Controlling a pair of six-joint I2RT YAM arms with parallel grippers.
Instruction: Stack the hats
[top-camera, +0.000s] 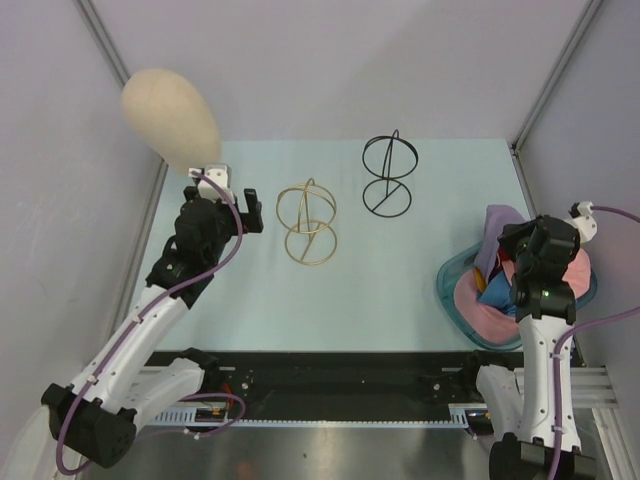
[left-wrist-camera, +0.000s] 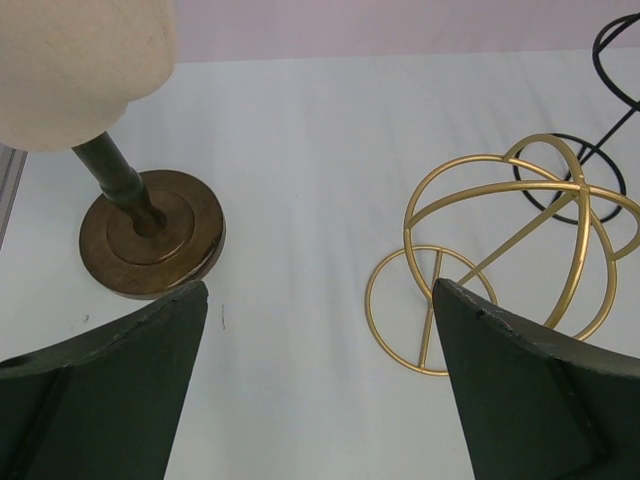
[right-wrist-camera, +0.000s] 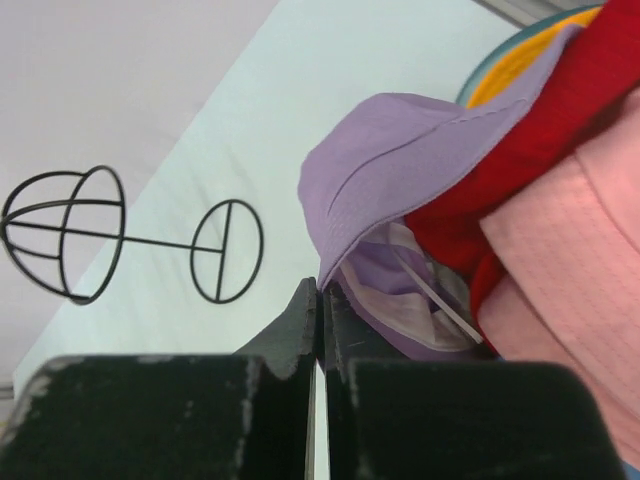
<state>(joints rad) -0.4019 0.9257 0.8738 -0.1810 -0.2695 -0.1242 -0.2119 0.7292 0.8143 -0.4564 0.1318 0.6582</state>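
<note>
Beige head (top-camera: 170, 112), far left, on a brass base (left-wrist-camera: 150, 235). Left claw (left-wrist-camera: 320, 295): spread wide, holding nothing, above the table (top-camera: 400, 310). Gold stand (top-camera: 308, 222); black stand (top-camera: 390, 175). Right claw (right-wrist-camera: 320, 300): pressed shut, tips against the lilac hat (right-wrist-camera: 400, 150) at its brim edge; whether fabric is pinched is unclear. Red hat (right-wrist-camera: 590, 90) and pink hat (right-wrist-camera: 570, 280) are heaped just right of it, in the teal tray (top-camera: 447, 290).

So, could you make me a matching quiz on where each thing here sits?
1 beige egg-shaped mannequin head
2 gold wire hat stand
3 black wire hat stand
4 lilac fabric bucket hat

A brim in the shut right gripper
B far-left corner
C far edge, centre
D just right of the open left gripper

Pairs: 1-B, 2-D, 3-C, 4-A
</note>
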